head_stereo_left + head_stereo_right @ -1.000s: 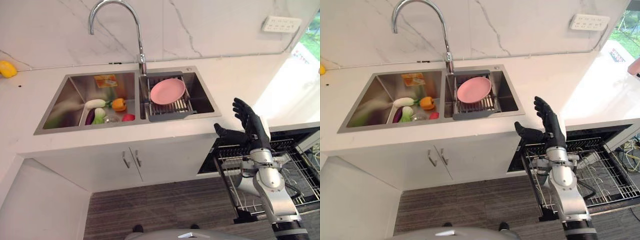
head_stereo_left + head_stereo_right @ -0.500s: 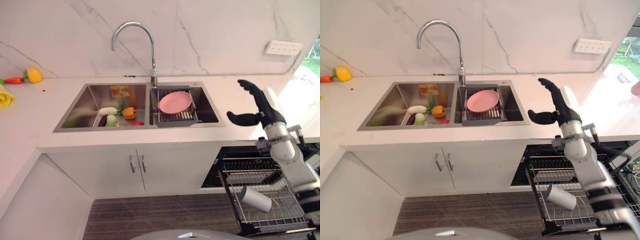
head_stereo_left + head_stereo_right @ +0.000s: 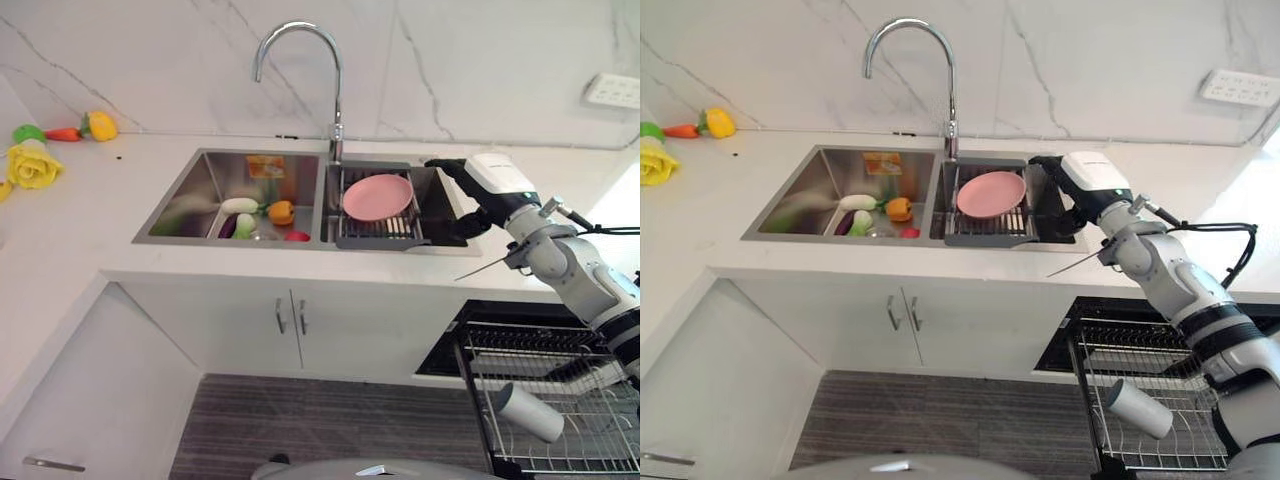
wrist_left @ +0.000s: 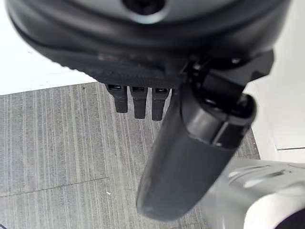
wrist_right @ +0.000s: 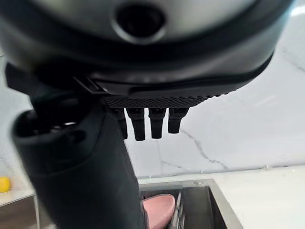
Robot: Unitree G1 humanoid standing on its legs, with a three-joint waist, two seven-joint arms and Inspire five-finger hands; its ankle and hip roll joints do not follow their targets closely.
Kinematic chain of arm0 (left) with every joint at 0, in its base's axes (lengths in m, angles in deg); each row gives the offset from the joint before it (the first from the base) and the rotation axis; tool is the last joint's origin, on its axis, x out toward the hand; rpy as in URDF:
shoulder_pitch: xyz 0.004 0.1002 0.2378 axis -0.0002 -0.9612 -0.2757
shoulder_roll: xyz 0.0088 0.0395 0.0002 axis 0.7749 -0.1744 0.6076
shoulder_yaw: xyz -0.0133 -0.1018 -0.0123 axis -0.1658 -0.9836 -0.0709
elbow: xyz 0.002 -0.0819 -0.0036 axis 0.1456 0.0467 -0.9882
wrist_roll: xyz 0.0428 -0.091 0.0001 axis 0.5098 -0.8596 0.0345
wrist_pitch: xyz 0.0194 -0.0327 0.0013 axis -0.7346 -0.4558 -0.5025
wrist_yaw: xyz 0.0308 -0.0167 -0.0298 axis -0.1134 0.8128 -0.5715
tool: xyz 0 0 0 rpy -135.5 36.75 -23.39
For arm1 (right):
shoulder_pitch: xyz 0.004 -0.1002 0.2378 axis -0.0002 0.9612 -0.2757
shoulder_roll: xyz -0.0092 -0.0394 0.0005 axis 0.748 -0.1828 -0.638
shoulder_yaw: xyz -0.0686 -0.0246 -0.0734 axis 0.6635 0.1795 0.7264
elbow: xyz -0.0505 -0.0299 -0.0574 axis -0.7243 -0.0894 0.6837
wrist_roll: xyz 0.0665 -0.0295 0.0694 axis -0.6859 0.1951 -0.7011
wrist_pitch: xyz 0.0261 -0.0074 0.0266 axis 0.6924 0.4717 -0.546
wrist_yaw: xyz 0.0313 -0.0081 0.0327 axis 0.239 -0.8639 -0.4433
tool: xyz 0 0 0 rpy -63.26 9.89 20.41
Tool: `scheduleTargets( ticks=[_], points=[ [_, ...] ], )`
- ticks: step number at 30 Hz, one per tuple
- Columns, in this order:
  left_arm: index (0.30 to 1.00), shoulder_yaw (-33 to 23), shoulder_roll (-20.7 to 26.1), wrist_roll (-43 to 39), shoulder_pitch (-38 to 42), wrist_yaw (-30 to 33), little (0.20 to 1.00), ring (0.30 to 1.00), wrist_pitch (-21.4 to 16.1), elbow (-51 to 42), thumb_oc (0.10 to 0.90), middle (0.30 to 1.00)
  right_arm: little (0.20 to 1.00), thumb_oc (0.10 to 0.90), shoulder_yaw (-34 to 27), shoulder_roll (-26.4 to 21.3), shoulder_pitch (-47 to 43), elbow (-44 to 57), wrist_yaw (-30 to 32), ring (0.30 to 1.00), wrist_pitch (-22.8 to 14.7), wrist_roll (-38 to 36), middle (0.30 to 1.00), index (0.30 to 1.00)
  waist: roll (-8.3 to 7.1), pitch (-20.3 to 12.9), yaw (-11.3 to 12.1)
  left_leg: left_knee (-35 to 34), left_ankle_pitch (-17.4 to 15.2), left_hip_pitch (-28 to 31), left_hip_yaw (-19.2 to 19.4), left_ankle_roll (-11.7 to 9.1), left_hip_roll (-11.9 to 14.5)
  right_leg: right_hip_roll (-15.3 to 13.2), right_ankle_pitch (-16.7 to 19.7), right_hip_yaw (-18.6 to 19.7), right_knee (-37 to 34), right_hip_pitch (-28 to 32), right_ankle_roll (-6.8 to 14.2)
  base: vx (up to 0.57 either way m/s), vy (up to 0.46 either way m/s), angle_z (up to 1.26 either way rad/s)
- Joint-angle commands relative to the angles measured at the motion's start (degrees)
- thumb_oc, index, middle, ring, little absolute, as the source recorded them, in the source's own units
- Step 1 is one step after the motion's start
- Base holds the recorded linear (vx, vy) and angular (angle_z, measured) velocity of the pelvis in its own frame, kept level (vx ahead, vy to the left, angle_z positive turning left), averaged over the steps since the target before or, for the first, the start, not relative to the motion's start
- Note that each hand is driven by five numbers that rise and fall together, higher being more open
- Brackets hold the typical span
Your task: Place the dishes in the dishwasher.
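**Right hand at the sink's right rim, plate on the rack**

Now, your right hand (image 3: pixel 478 190) hovers at the plate's 3 o'clock, fingers relaxed, holding nothing; the rack (image 3: pixel 380 226) edge and basin wall lie between. The pink plate (image 3: pixel 377 196) rests on that rack in the sink (image 3: pixel 190 190)'s right basin, with the faucet (image 3: pixel 300 60) at its 11 o'clock. Toy vegetables (image 3: pixel 258 215) sit in the left basin. A white cup (image 3: pixel 530 412) lies in the open dishwasher rack (image 3: pixel 560 400). Your left hand (image 4: pixel 190 143) hangs relaxed over the floor (image 4: pixel 57 143).
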Motion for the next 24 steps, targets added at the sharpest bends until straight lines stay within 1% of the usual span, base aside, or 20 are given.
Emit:
scheduleTargets(
  ticks=[1, 4, 10, 24],
  points=[
    [0.9, 1.5, 0.7, -3.0, 2.6, 0.4, 0.9, 0.9, -0.4, 4.5, 0.8, 0.9, 0.9, 0.8, 0.3, -0.6, -12.2, -7.6, 2.5, 0.9, 1.9, 1.2, 0.9, 0.9, -3.34, 0.8, 3.5, 6.1, -8.9, 0.6, 1.6, 1.9, -1.7, -3.3, -3.9, -1.1, 1.0, -0.1, 1.9, 0.06, -0.001, 0.08],
    [0.9, 1.2, 0.9, -3.6, 2.6, 0.6, 0.9, 0.9, -0.4, 5.0, 0.8, 0.9, 0.9, 0.8, 1.9, 0.6, -14.5, -10.9, 2.4, 0.9, 2.2, 0.4, 0.9, 0.9, -3.63, 1.0, 4.0, 5.7, -8.7, 0.5, 1.4, 1.9, -1.5, -3.1, -3.9, -1.2, 1.0, -0.5, 1.9, 0.05, -0.009, 0.12],
    [0.9, 1.5, 1.3, -3.2, 2.8, 0.8, 0.9, 0.9, -0.3, 5.8, 0.8, 0.9, 0.9, 0.8, 5.3, 1.2, -18.9, -14.1, 2.4, 0.9, 2.7, 1.1, 0.9, 0.9, -4.45, 1.5, 4.5, 4.5, -8.2, 0.3, 1.1, 1.7, -1.1, -2.6, -3.9, -1.3, 1.0, -1.4, 2.0, 0.03, -0.006, 0.04],
    [0.9, 3.1, 1.9, -2.8, 3.0, 0.2, 0.9, 0.9, -0.8, 4.2, 0.8, 0.9, 0.9, 0.8, 9.2, 1.4, -23.8, -15.6, 2.7, 0.9, 3.1, 2.3, 0.9, 0.9, -4.99, 3.1, 5.2, 4.7, -8.3, -1.7, -0.1, 1.9, -1.6, -2.6, -3.6, -1.3, 1.0, -3.2, 2.2, 0.01, 0.0, 0.01]
  ],
)
